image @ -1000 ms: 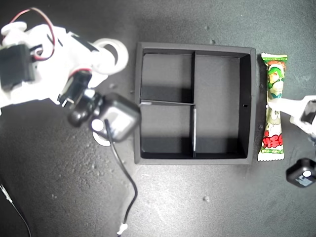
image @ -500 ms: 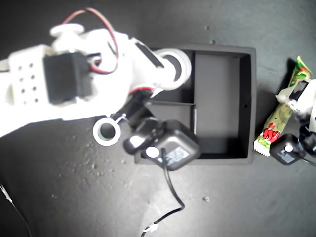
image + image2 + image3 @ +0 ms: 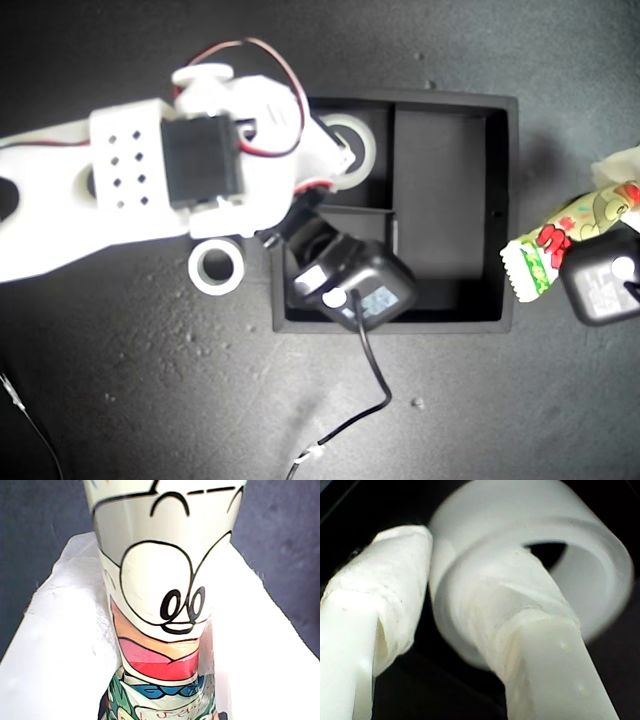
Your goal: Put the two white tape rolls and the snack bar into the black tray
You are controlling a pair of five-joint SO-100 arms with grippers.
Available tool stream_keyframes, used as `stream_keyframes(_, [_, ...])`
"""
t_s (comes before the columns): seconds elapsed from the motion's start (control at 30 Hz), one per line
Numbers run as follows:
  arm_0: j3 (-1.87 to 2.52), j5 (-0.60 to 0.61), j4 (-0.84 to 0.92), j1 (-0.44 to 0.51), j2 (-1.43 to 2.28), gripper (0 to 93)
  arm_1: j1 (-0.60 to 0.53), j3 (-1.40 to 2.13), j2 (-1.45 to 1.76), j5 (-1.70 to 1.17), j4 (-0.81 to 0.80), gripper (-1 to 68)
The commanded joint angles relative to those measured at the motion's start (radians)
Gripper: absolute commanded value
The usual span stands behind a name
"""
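The black tray (image 3: 505, 200) lies in the middle of the exterior view. My second gripper (image 3: 338, 150) is shut on a white tape roll (image 3: 355, 140) over the tray's upper-left compartment as the exterior view shows it. In the second wrist view, one finger (image 3: 380, 595) is outside that tape roll (image 3: 590, 555) and the other reaches over its rim. Another white tape roll (image 3: 217, 266) lies flat on the table, just off the tray's left wall in the exterior view. At the exterior view's right edge my first gripper (image 3: 612, 205) is shut on the snack bar (image 3: 560, 235), which is tilted. Its cartoon wrapper (image 3: 160, 595) fills the first wrist view.
The second arm's black wrist camera (image 3: 350, 290) hangs over the tray's lower-left compartment in the exterior view, and its cable (image 3: 370, 400) trails toward that view's bottom. The first arm's black camera (image 3: 600, 280) sits below the snack bar. The table is dark and speckled.
The second arm carried a tape roll from the table left of the tray to over the tray's upper-left compartment. The first gripper picked up the snack bar and swung it to a slant.
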Motion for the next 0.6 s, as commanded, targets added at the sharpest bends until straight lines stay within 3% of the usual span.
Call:
stream_keyframes(0.0, [-0.081, -0.025, 0.029, 0.023, -0.009, 8.6, -0.008, -0.021, 0.046, 0.112, -0.1, -0.4])
stream_keyframes(0.17, [-0.373, -0.035, 0.206, 0.051, -0.156, 12.1, 0.008, 0.074, 0.031, -0.192, -0.336, -0.4])
stream_keyframes(0.3, [-1.014, -0.048, 0.495, 0.048, -0.445, 11.8, 0.006, 0.153, 0.028, -0.517, -0.451, -0.4])
stream_keyframes(0.57, [-0.557, -0.12, 0.489, 0.054, -0.054, 10.8, 0.003, 0.273, 0.028, -0.959, -0.723, -0.2])
